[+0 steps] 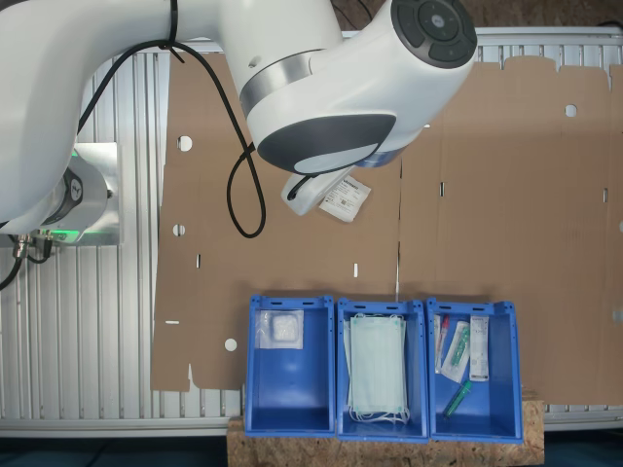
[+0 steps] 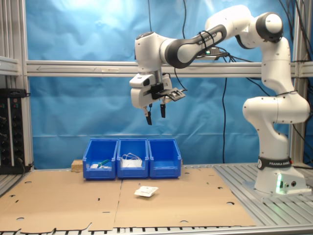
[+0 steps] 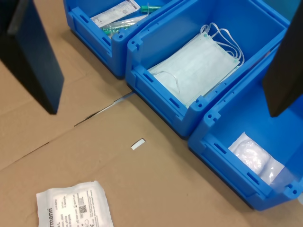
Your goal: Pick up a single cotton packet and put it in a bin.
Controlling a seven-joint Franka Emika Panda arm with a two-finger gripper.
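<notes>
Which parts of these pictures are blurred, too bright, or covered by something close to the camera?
In the wrist view the end effector fingers are dark and soft at the edges, while the cotton packet stays sharp. In the first exterior view the arm is near, large and bright. In the second exterior view light is even.

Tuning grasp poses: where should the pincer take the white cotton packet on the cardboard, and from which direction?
Come straight down from above. The cotton packet lies flat on the cardboard, apart from the bins, so no side offers height. Best guess: straddle its shorter span near the middle and pinch across both long edges. The pincer hangs open high above, so a vertical descent looks unobstructed.
</notes>
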